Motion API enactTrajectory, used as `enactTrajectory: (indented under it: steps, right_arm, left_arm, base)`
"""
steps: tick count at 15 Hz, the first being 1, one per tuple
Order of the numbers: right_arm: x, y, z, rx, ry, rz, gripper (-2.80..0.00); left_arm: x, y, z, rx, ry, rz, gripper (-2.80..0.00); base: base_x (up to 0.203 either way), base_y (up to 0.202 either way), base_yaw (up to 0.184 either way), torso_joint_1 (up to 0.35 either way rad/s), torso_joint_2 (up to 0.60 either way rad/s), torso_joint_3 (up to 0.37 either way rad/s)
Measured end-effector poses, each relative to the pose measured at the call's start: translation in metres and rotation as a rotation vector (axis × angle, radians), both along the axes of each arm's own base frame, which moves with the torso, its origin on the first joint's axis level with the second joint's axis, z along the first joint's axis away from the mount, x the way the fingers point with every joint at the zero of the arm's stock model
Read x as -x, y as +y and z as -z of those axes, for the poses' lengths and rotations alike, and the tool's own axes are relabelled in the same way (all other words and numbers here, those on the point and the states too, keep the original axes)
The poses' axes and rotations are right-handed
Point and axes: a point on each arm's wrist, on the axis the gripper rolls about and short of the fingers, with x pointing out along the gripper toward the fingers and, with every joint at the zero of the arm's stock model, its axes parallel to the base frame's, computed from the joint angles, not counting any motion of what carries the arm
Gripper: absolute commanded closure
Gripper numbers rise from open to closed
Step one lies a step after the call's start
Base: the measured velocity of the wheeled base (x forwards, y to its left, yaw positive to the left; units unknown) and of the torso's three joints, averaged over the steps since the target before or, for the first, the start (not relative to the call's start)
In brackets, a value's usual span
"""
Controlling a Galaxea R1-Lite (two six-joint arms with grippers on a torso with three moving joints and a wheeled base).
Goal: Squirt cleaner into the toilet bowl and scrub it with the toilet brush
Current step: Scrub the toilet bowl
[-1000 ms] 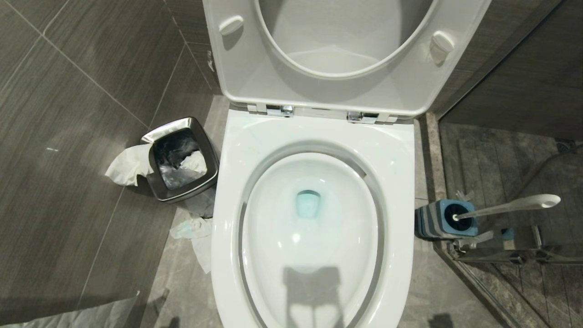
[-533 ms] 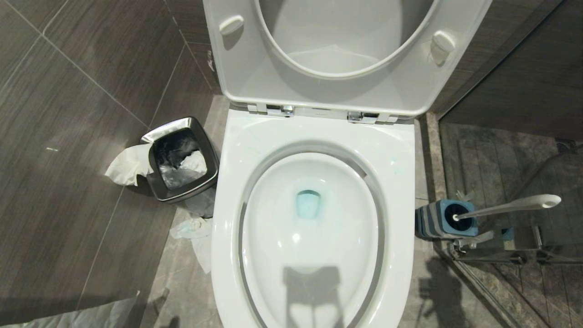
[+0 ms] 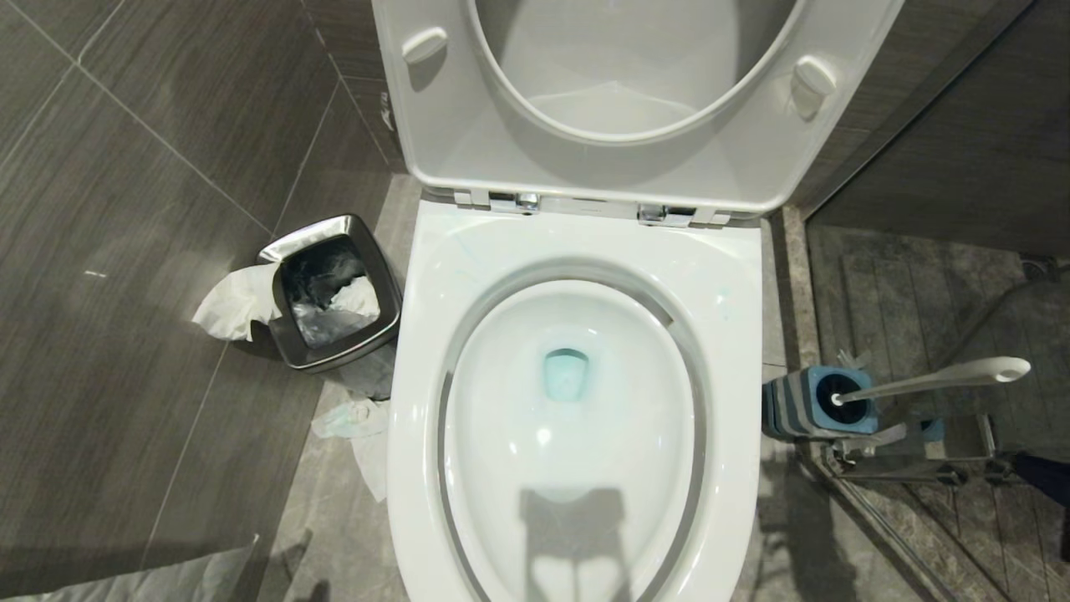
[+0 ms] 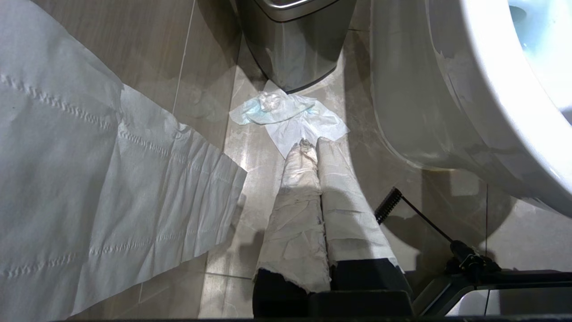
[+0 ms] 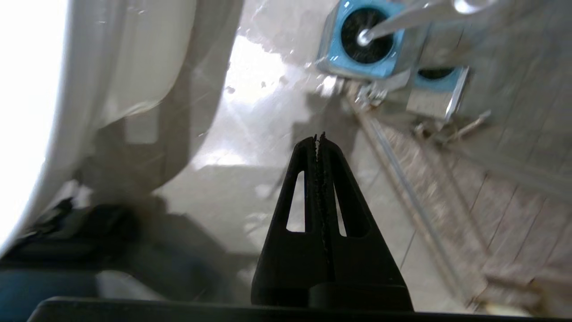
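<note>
My right gripper (image 5: 319,136), fingers pressed together and empty, near the toilet brush (image 5: 367,41), right of the toilet bowl (image 3: 577,251), cleaner (image 3: 566,374) tinting its water, left gripper (image 4: 313,145) pressed together too

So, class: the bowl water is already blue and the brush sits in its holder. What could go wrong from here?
1. The right gripper is shut and short of the toilet brush; unless it opens, it may knock the slanted handle.
2. The glass door rail beside the holder crowds the approach.
3. Tissue on the floor could snag.

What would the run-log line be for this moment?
cleaner: tinting water in toilet bowl | toilet brush: in holder | right gripper: shut, empty | left gripper: shut, paper-wrapped
</note>
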Motion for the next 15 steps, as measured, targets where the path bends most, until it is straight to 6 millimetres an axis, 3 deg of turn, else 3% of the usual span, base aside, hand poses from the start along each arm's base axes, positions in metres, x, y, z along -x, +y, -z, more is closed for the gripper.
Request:
enactTrajectory:
  steps: [5, 11, 15]
  right_arm:
    - [-0.020, -0.002, 0.041, 0.062, -0.123, 0.110, 0.00]
    - [-0.056, 0.000, 0.075, -0.015, -0.104, 0.175, 0.00]
    - [-0.059, 0.003, 0.093, -0.038, -0.099, 0.157, 0.00]
  left_arm:
    - [0.000, 0.000, 0.000, 0.000, 0.000, 0.000, 0.00]
    - [0.000, 0.000, 0.000, 0.000, 0.000, 0.000, 0.00]
    - [0.000, 0.000, 0.000, 0.000, 0.000, 0.000, 0.00]
  base:
    - [0.000, 0.000, 0.000, 0.000, 0.00, 0.000]
    - [0.000, 0.000, 0.000, 0.000, 0.00, 0.000]
    - [0.000, 0.000, 0.000, 0.000, 0.00, 0.000]
